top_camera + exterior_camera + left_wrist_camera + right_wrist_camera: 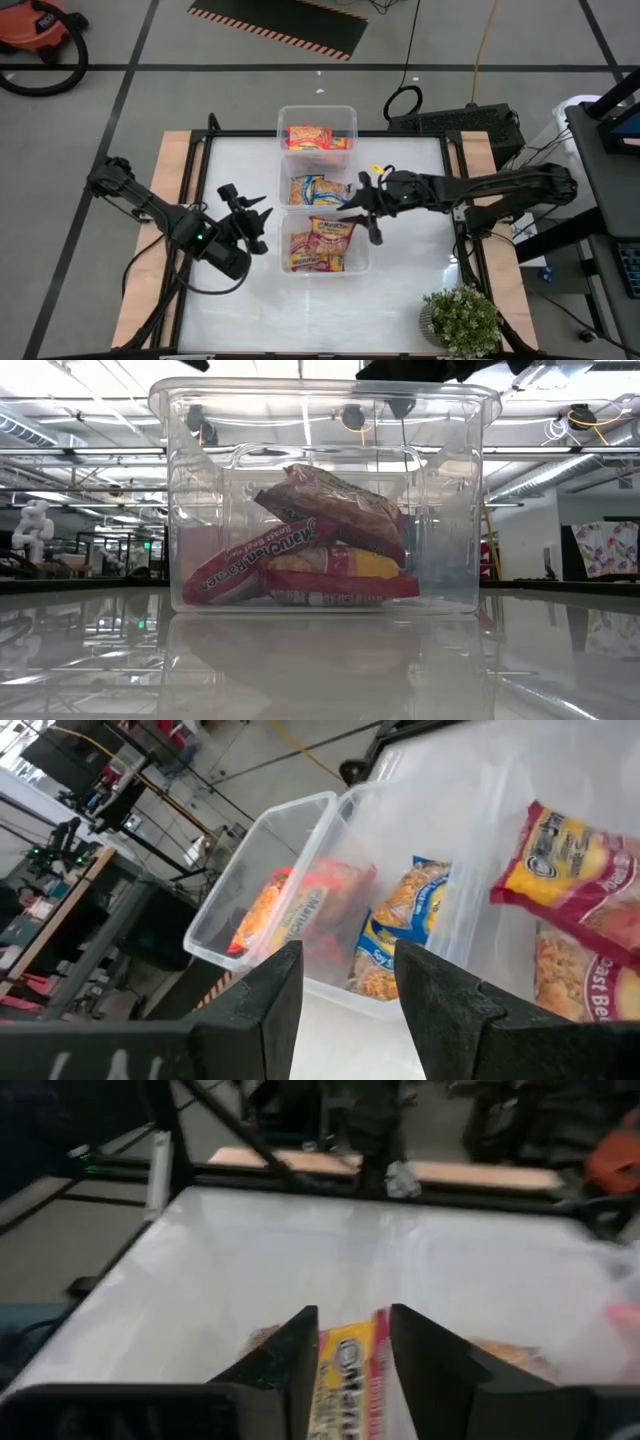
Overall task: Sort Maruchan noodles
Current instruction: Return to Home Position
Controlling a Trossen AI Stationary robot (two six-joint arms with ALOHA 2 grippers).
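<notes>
- A potted plant (pixel 462 320) stands at the lower right of the high view, on the near right corner of the white counter (pixel 410 290).
- Three clear bins sit in a column down the middle of the counter. The nearest bin (pixel 366 262) is just below the frame's centre.
- The red packets (pixel 322 245) lie heaped in this nearest bin. In the low view they fill the middle of the frame, overlapping one another. One packet leans tilted with "Maruchan" lettering along its edge, and another lies on top at a slant.
- The left hand (pixel 262 222) is just left of the nearest bin, above the counter. It points toward the bins with its fingers spread apart. The left wrist view shows a clear gap between them, with the bins beyond.
- The right hand (pixel 358 210) hangs at the right side of the column, over the place where the nearest bin meets the next one. Its fingers are apart. In the right wrist view a red-and-yellow packet shows below, through the gap.
- The middle bin (pixel 288 180) holds the blue-yellow packets (pixel 318 188) and sits against the nearest bin.
- The far bin (pixel 283 125), at upper centre, holds the orange-red packets (pixel 318 137).
- On the floor beyond the counter a black-and-yellow striped mat (pixel 280 22) lies at the top centre. An orange vacuum (pixel 40 35) is in the upper left corner.
</notes>
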